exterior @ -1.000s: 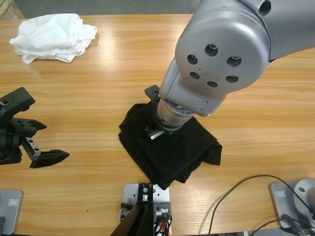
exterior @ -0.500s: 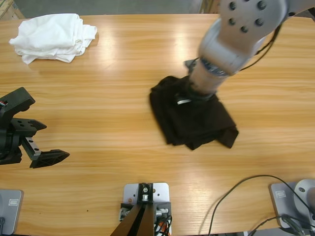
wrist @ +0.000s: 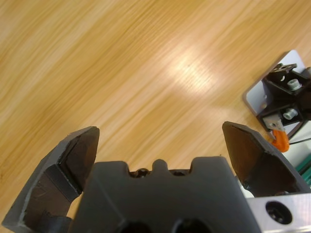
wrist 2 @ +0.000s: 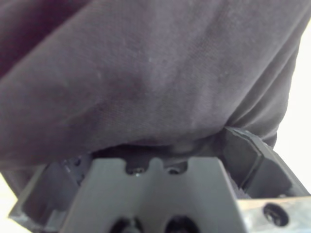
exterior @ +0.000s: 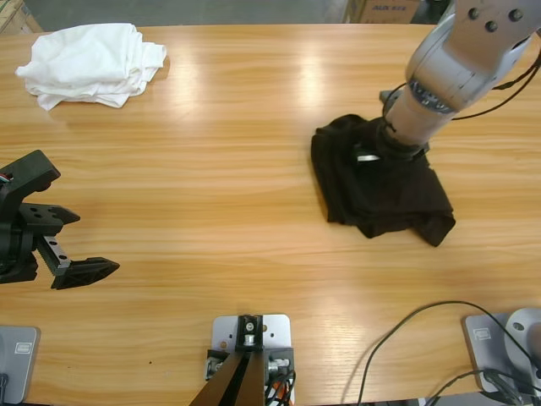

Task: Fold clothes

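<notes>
The black shirt (exterior: 385,190) lies bunched in a rough fold on the right half of the wooden table (exterior: 220,152). My right gripper (exterior: 372,154) comes down from the upper right onto the shirt's upper left part and is open, pressing on it. In the right wrist view the black shirt (wrist 2: 146,73) fills the picture and drapes over my right gripper (wrist 2: 155,145), hiding its fingertips. A bundle of white garments (exterior: 89,63) sits at the far left corner. My left gripper (exterior: 80,244) rests at the left edge, open and holding nothing, and in the left wrist view my left gripper (wrist: 160,141) stands over bare wood.
A black cable (exterior: 406,334) loops over the table's near right edge. A cardboard box (exterior: 385,10) shows beyond the far edge. Bare wood lies between the two grippers.
The right arm has dragged the black shirt from the near middle of the table up and to the right. The left arm and the white bundle have not moved.
</notes>
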Tool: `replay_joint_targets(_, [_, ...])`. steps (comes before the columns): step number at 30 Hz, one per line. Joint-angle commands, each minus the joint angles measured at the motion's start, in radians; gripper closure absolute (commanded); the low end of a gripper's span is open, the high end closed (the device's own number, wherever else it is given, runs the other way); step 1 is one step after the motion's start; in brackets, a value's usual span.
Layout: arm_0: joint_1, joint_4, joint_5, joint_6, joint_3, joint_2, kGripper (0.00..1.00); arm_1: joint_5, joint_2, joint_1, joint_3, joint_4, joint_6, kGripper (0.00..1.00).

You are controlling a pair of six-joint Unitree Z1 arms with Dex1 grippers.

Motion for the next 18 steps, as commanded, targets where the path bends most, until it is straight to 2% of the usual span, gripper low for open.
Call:
replay_joint_targets(1, [-0.008,-0.009,0.005,0.008,0.014,-0.007,0.004,-0.006,0.02,0.102,0.016,0.023,0.001,0.0])
replay_joint_targets(5, [-0.008,-0.009,0.005,0.007,0.022,-0.016,0.004,-0.066,-0.023,0.102,0.02,0.059,0.003,0.0])
replay_joint_targets(8, [-0.007,-0.01,0.006,-0.001,0.019,-0.007,0.004,-0.085,-0.117,0.102,-0.013,0.094,-0.016,0.0])
replay_joint_targets(12, [-0.008,-0.022,0.007,-0.004,0.001,0.012,0.004,-0.034,-0.243,0.116,-0.088,0.116,-0.03,0.0])
replay_joint_targets(18, [-0.008,-0.026,0.007,-0.003,-0.017,0.018,0.004,-0.02,-0.284,0.136,-0.136,0.147,-0.028,0.0])
